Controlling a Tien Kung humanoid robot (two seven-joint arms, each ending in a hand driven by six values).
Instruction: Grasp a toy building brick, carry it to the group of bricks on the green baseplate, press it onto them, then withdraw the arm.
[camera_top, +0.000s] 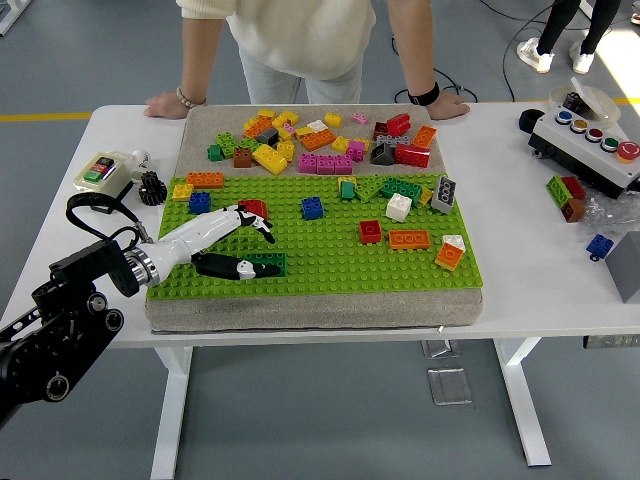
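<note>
A dark green brick sits on the green baseplate near its front left. My left hand, white with black fingertips, lies just left of it with the fingers spread and nothing in them. Its thumb reaches over the brick nearly to its right end, and I cannot tell whether it touches. The other fingers reach over towards a red brick. Other bricks stand scattered on the plate, among them a blue one, a red one and an orange one. My right arm is out of view.
Loose bricks lie heaped on the grey mat behind the plate. A person stands at the far side with both hands resting on the table edge. A button box and stray bricks are at the right, a small switch box at the left.
</note>
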